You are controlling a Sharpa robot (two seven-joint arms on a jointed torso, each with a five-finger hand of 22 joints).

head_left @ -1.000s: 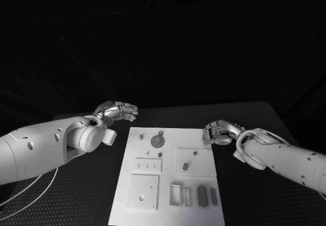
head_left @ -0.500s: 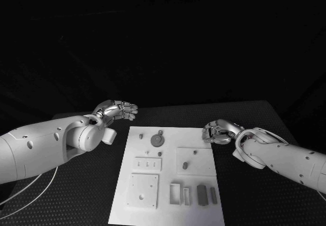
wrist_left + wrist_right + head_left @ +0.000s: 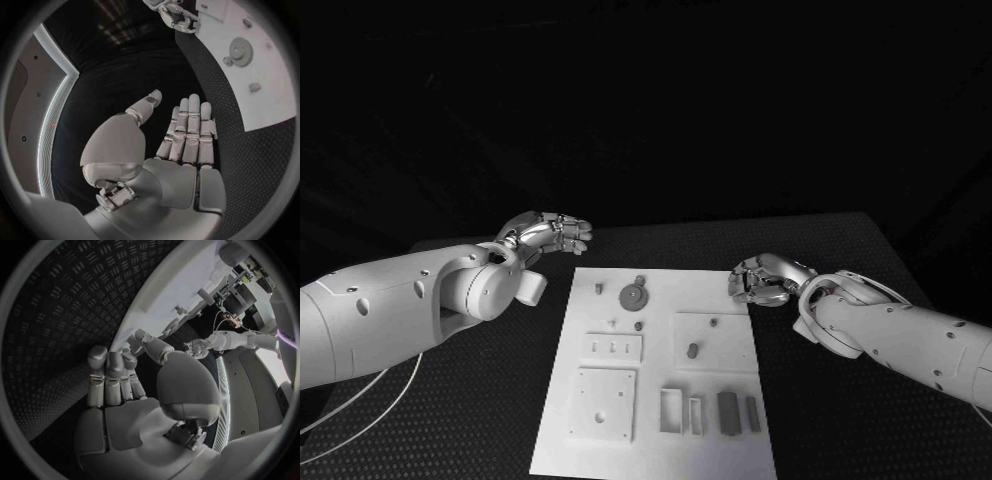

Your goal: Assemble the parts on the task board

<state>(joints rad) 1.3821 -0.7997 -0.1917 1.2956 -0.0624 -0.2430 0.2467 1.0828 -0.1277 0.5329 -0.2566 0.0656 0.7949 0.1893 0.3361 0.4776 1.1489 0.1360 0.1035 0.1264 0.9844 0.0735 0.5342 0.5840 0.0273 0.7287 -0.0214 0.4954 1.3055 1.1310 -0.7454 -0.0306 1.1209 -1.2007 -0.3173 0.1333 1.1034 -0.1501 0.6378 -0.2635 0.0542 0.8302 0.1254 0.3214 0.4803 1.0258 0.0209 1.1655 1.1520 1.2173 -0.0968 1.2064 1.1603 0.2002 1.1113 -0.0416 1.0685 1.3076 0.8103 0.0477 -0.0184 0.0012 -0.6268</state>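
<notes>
At the left of the head view, the left hand [image 3: 548, 235] hangs over the black table [image 3: 473, 400] just off the upper-left corner of the task board [image 3: 661, 440], its fingers straight, side by side and holding nothing. The white board lies in the lower middle of the frame with a round gear [image 3: 633, 296] near its top and small grey parts [image 3: 728, 410] along its lower edge. At its upper-right corner the right hand [image 3: 764, 281] sits with fingers loosely bent and empty.

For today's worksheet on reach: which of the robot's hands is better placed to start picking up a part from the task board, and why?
Probably the right hand: it rests at the task board far right edge. The left hand sits off the board's far left corner, over the table. Both hold nothing.
</notes>
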